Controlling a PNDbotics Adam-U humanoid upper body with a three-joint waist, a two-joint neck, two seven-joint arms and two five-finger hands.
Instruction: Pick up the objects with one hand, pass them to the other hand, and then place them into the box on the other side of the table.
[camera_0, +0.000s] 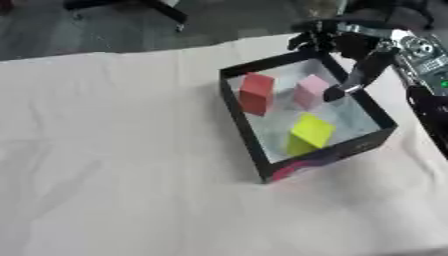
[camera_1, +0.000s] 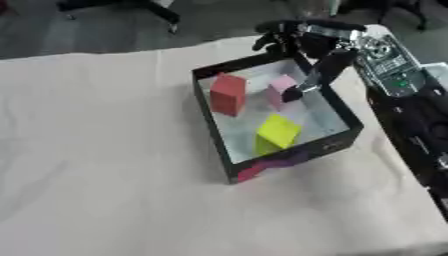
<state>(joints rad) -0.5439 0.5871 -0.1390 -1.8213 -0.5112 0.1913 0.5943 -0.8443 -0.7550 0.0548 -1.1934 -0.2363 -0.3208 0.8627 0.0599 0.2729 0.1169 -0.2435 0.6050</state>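
Pink block (camera_0: 311, 91) inside black box (camera_0: 241, 117), below a fingertip of right hand (camera_0: 354, 57); red block (camera_0: 256, 93) beyond it, left of the hand; yellow block (camera_0: 310, 132) below. Fingers outstretched, holding nothing, reaching over the far-right wall. More forearm visible in right eye view. Bare white cloth (camera_0: 105, 165) left of box.

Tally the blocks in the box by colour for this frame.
Red block: 1
Pink block: 1
Yellow block: 1
Total: 3, all inside the black box. The right hand reaches over the box, a finger by the pink one.
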